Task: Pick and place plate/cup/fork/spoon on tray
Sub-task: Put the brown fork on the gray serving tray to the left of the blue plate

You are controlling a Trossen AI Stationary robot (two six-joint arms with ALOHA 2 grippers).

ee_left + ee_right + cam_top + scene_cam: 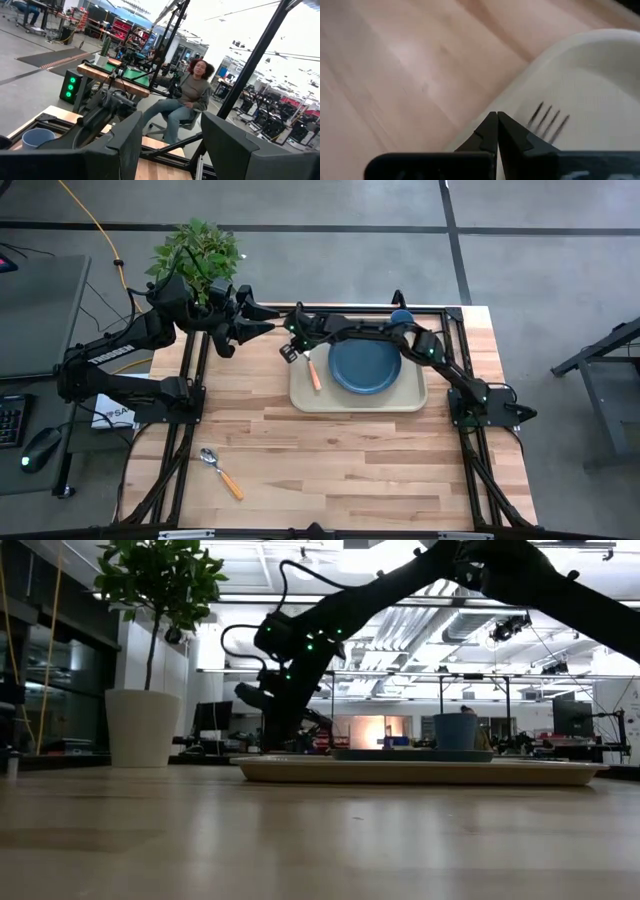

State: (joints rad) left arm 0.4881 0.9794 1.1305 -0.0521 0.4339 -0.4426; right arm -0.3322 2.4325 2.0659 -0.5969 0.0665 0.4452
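Note:
The beige tray point(410, 402) lies at the table's far middle. The dark blue plate point(365, 366) sits on it, and the light-blue cup point(401, 318) stands at its far right corner. The orange-handled fork point(314, 372) lies flat in the tray's left part; its tines point(547, 122) show in the right wrist view. The spoon point(220, 472) lies on the table at the near left. My right gripper point(496, 125) is shut and empty, just above the tray's left rim point(530, 70) beside the tines. My left gripper point(268, 320) is open and empty, raised off the tray's far left corner.
A potted plant point(195, 255) in a white pot point(143, 725) stands at the far left corner, behind my left arm. Bare wood spreads between the tray and the near edge. A person point(192, 95) sits beyond the table's right side.

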